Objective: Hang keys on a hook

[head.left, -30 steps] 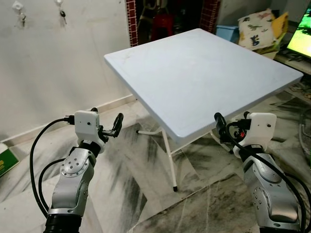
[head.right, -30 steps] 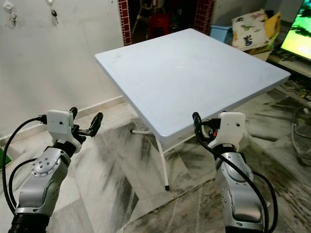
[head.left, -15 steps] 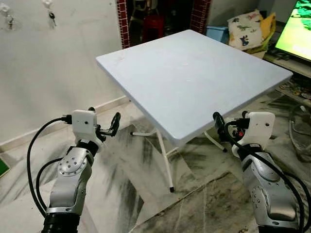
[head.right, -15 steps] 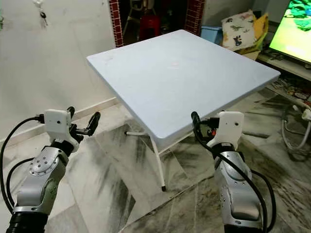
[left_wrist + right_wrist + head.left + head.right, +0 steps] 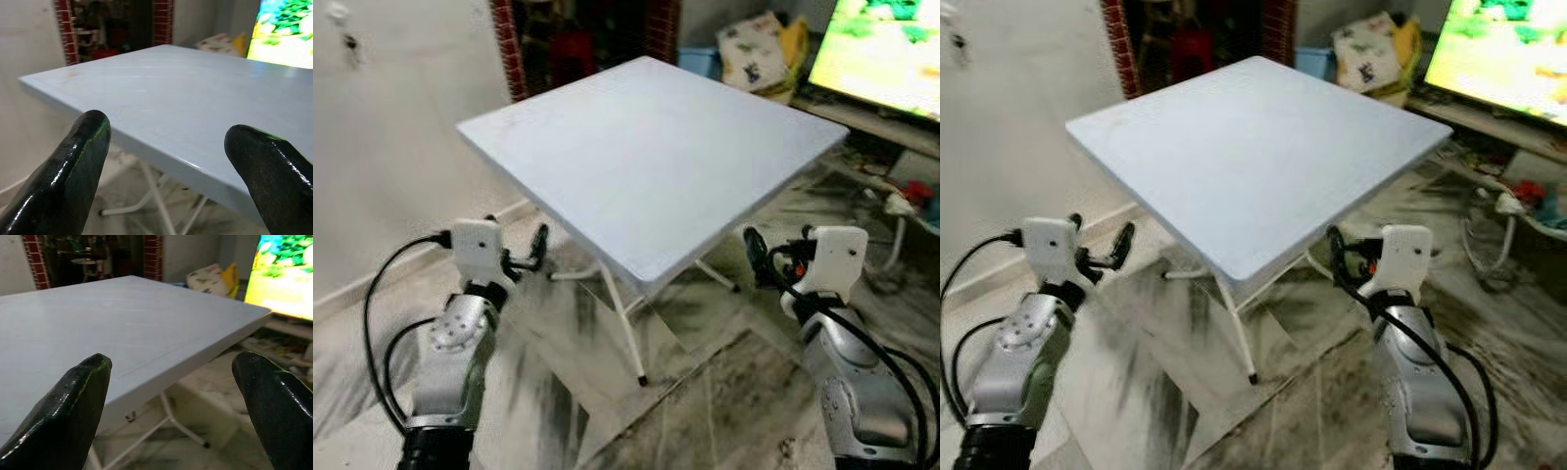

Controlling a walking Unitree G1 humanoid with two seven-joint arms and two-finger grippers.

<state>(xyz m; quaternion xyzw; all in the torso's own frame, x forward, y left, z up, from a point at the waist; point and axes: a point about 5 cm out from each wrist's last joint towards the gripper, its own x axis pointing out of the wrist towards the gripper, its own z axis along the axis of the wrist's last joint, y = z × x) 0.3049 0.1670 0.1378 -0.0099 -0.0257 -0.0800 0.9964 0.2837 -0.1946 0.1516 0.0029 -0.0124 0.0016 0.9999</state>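
Observation:
On the white wall at the far left, a small dark bunch of keys (image 5: 352, 46) hangs from a white hook (image 5: 337, 12), blurred. My left gripper (image 5: 521, 250) is held up low beside the near left edge of the white folding table (image 5: 646, 147). It is open and holds nothing, as the left wrist view confirms with its fingers (image 5: 63, 171) wide apart. My right gripper (image 5: 773, 259) hovers near the table's near right corner, also open and empty, its fingertips (image 5: 68, 406) spread before the tabletop (image 5: 122, 328).
The tabletop is bare and stands on thin white legs (image 5: 622, 323) over a marble floor. A lit TV (image 5: 876, 49) is at the back right, with cushions (image 5: 754, 44) beside it. A curved tube frame stands on the floor at right. A brick-framed doorway (image 5: 509, 49) is behind.
The whole view has swung to the right: the wall hooks slid to the left edge and more of the TV shows. Both arms keep the same raised pose.

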